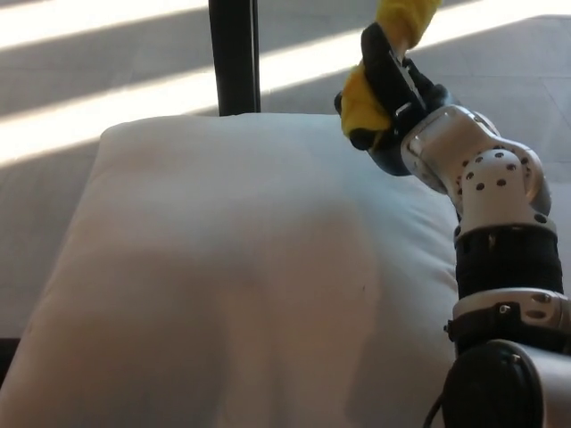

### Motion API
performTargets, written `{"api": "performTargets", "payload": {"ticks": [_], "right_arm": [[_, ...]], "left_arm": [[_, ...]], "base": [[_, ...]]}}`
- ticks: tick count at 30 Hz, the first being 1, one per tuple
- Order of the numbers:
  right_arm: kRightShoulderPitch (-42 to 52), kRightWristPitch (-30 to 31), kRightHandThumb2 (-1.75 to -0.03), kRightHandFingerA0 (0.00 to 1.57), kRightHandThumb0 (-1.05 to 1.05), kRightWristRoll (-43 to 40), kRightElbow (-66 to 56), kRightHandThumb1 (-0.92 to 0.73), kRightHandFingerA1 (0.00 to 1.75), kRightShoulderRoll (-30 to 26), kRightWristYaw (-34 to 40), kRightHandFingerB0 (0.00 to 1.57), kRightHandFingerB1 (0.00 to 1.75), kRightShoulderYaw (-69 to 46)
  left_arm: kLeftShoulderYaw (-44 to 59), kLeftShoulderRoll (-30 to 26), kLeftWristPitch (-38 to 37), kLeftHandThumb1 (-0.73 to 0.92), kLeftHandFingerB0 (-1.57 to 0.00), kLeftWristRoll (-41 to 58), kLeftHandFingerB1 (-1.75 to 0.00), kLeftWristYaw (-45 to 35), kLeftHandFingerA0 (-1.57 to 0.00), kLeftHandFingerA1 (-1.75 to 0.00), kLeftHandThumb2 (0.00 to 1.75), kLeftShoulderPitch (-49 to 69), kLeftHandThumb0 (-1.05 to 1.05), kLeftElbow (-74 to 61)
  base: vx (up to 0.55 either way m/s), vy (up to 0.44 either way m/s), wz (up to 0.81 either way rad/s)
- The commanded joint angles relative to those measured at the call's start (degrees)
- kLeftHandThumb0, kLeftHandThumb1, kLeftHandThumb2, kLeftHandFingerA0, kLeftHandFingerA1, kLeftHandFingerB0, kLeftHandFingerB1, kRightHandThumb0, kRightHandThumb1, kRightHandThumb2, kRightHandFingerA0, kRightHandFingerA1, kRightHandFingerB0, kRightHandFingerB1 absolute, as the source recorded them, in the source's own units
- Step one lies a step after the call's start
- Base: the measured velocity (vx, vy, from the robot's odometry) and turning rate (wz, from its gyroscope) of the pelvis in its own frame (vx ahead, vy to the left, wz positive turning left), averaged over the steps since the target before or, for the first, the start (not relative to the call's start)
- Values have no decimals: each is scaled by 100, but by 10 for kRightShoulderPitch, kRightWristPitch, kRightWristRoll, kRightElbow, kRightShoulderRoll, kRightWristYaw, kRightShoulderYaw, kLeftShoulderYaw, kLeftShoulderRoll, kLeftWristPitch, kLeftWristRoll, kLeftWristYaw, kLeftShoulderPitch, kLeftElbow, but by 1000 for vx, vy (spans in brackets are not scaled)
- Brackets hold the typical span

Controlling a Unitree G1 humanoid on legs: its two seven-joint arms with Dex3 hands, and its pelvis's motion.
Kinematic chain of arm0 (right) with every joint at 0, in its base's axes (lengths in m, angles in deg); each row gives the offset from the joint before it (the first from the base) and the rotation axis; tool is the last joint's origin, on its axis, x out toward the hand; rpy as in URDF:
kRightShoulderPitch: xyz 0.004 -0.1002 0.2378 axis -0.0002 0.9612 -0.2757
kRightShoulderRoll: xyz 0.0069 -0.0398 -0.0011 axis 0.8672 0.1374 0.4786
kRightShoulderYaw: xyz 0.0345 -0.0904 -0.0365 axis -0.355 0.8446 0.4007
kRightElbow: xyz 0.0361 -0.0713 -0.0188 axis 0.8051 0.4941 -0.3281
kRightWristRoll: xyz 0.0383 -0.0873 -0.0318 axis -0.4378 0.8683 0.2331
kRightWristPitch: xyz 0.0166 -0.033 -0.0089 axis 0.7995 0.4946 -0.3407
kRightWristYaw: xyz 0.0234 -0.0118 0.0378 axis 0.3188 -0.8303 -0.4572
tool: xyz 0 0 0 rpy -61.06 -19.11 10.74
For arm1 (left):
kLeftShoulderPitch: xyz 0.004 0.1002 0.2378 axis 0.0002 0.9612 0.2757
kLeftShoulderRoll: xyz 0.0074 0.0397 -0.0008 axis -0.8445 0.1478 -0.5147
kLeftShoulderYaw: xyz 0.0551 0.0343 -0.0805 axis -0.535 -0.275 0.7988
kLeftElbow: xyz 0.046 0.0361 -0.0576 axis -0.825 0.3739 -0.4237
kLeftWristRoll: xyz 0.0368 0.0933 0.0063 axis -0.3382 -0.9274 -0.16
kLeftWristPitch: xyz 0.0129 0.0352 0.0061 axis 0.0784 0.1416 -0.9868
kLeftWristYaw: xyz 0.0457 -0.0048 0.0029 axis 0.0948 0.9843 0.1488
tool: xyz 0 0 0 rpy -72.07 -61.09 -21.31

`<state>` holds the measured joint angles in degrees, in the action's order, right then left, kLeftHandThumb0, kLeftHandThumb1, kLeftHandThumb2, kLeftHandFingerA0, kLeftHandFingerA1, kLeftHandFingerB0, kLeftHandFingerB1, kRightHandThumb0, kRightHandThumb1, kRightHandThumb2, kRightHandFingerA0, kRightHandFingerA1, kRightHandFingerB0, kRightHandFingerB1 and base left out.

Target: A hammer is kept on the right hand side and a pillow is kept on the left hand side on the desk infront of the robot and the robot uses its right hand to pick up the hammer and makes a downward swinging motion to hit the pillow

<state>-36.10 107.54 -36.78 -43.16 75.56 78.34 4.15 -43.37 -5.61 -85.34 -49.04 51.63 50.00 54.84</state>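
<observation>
Right hand (393, 98), fingers wrapped round the yellow hammer (379, 85), poised above the white pillow's (250, 267) far right edge to strike.

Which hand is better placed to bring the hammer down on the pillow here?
The right hand: it already grips the yellow hammer, raised over the far right part of the white pillow. The left hand is not in view.

The white pillow (241, 276) covers nearly the whole near area, leaving no bare tabletop to reach across. Above it the air is open on the left and centre. A dark upright post (234, 55) stands behind the pillow's far edge. The right arm (500, 259) blocks the right side.
</observation>
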Motion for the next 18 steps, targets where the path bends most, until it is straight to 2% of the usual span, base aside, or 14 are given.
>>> {"api": "performTargets", "payload": {"ticks": [1, 3, 4, 5, 6, 7, 8, 9, 10, 18], "right_arm": [[76, -104, -104, 132, -62, -48, -2, -70, 155, 205, 74, 106, 139, -10], [97, -100, -104, 136, -65, -36, 3, -70, 158, 204, 61, 109, 143, 2], [100, -100, -103, 138, -67, -34, 3, -70, 161, 204, 61, 108, 144, 5], [102, -97, -109, 134, -62, -40, 10, -73, 154, 202, 65, 104, 138, -1], [122, -94, -103, 132, -64, -41, 10, -68, 155, 203, 57, 100, 137, -2], [130, -98, -102, 133, -63, -40, 6, -67, 155, 211, 67, 98, 135, -1], [137, -106, -68, 110, -51, -39, 4, -91, 175, 218, 75, 71, 168, -2], [143, -114, -68, 110, -51, -39, 5, -91, 175, 222, 81, 71, 168, -3], [154, -134, -68, 109, -47, -35, 16, -87, 175, 236, 109, 75, 161, -11], [142, -140, -68, 109, -47, -43, 21, -87, 175, 233, 113, 75, 161, -7]], "left_arm": [[6, -3, -11, 84, -86, 7, -50, -5, -84, -59, 65, 2, -74, 0], [10, -4, -9, 86, -79, 14, -49, -17, -80, -59, 67, 1, -73, -3], [11, -7, -5, 84, -78, 15, -48, -17, -78, -52, 66, -6, -75, 2], [4, -8, -21, 88, -76, 6, -48, -26, -75, -51, 67, -6, -71, 4], [-8, -9, -24, 86, -78, -4, -48, -23, -78, -51, 66, -7, -77, -7], [-5, -8, -19, 86, -77, 0, -49, -24, -76, -53, 66, -8, -74, -15], [-4, -8, -16, 87, -76, 2, -49, -23, -76, -54, 66, -9, -72, -21], [-4, -6, -15, 87, -76, 3, -49, -22, -76, -54, 66, -8, -72, -26], [-4, -6, -15, 87, -76, 3, -49, -23, -76, -54, 66, -9, -72, -26], [-2, -9, -12, 87, -76, 4, -49, -23, -76, -54, 66, -14, -72, -30]], "base": [[0, 0, 0], [0, 0, 0], [0, 0, 0], [0, 0, 0], [0, 0, 0], [0, 0, 0], [0, 0, 0], [0, 0, 0], [0, 0, 0], [0, 0, 0]]}}
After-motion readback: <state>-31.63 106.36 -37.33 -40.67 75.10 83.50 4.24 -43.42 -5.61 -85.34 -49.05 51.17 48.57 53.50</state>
